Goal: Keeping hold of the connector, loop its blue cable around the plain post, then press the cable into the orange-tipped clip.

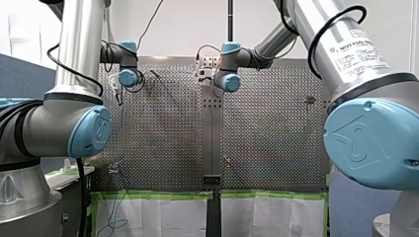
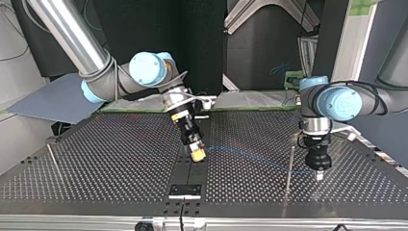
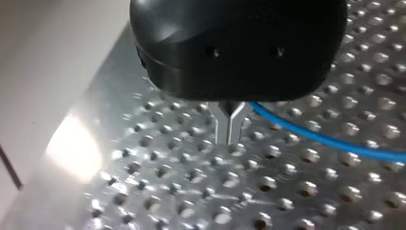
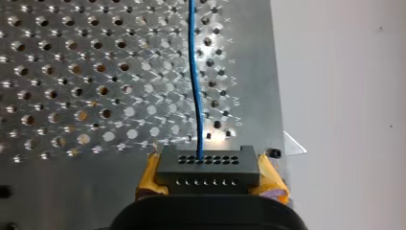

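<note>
1. The connector (image 4: pixel 206 168), a black block with rows of holes, is pinched by the right tool (image 2: pixel 196 153). In the right wrist view its yellow pads (image 4: pixel 149 178) are pressed against both ends of the block.
2. In the top view this tool is held tilted, low over the middle seam of the perforated bench (image 2: pixel 120 159). Its arm is seen coming in from the view's left.
3. The blue cable (image 4: pixel 194 81) is seen leaving one hole in the connector's face. From there it is run straight ahead of the right tool over the bench.
4. In the top view the cable is stretched from the connector toward the view's right, as far as the left tool (image 2: pixel 319 177).
5. The plain post (image 2: pixel 289 168) is set upright just beside the left tool, between it and the connector. The cable's line is crossed by the post in that view, but whether the two touch cannot be told.
6. The left tool is pointed straight down, close above the bench. Its thin metal fingers (image 3: pixel 230 125) are seen pressed together, with only a dark slit between them.
7. In the left wrist view the cable is seen emerging from just beside the root of those fingers. Whether it is gripped there cannot be told.
8. A second rod (image 2: pixel 53 156) is seen near the bench's edge at the top view's left, well apart from both tools.
</note>
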Robot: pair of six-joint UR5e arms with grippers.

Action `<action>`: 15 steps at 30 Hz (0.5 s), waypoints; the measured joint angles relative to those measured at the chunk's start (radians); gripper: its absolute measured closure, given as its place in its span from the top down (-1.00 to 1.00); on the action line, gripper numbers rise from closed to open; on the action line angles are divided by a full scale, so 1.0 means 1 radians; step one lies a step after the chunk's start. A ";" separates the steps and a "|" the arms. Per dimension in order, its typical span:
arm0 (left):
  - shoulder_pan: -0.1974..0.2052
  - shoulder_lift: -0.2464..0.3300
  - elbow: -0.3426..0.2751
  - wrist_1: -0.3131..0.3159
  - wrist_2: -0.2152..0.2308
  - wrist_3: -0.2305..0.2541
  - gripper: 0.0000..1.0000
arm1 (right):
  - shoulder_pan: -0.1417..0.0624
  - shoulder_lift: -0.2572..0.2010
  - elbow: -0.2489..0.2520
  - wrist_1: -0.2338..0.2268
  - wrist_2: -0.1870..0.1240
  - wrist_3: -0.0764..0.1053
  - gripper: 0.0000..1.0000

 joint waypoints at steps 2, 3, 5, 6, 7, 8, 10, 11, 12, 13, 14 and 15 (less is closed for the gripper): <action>0.000 -0.008 0.000 0.001 0.001 -0.003 -1.00 | 0.000 0.012 0.000 0.001 0.001 -0.001 -1.00; 0.000 -0.010 0.000 0.002 0.001 -0.004 -1.00 | 0.001 0.017 0.000 0.002 0.001 -0.002 -1.00; -0.001 -0.013 -0.002 0.001 0.001 -0.006 -1.00 | 0.004 0.029 0.000 0.003 0.001 -0.004 -1.00; -0.001 -0.014 -0.004 0.000 0.001 -0.007 -1.00 | 0.005 0.033 0.000 0.004 0.001 -0.004 -1.00; -0.002 -0.015 -0.008 0.000 0.001 -0.007 -1.00 | 0.006 0.040 0.000 0.005 0.001 -0.005 -1.00; -0.003 -0.015 -0.012 -0.001 0.000 -0.007 -1.00 | 0.007 0.045 0.000 0.005 0.001 -0.005 -1.00; -0.006 -0.015 -0.023 -0.003 -0.003 -0.007 -1.00 | 0.009 0.054 0.000 0.008 0.001 -0.006 -1.00; -0.007 -0.015 -0.029 -0.003 -0.004 -0.007 -1.00 | 0.009 0.058 0.000 0.009 0.001 -0.006 -1.00; -0.008 -0.015 -0.034 -0.002 -0.005 -0.008 -1.00 | 0.009 0.060 0.000 0.010 0.001 -0.006 -1.00; -0.009 -0.016 -0.043 0.000 -0.005 -0.008 -1.00 | 0.009 0.063 0.000 0.012 0.002 -0.006 -1.00; -0.010 -0.016 -0.050 0.003 -0.005 -0.008 -1.00 | 0.009 0.064 0.000 0.013 0.001 -0.006 -1.00; -0.011 -0.016 -0.057 0.007 -0.005 -0.009 -1.00 | 0.009 0.065 0.000 0.014 0.002 -0.006 -1.00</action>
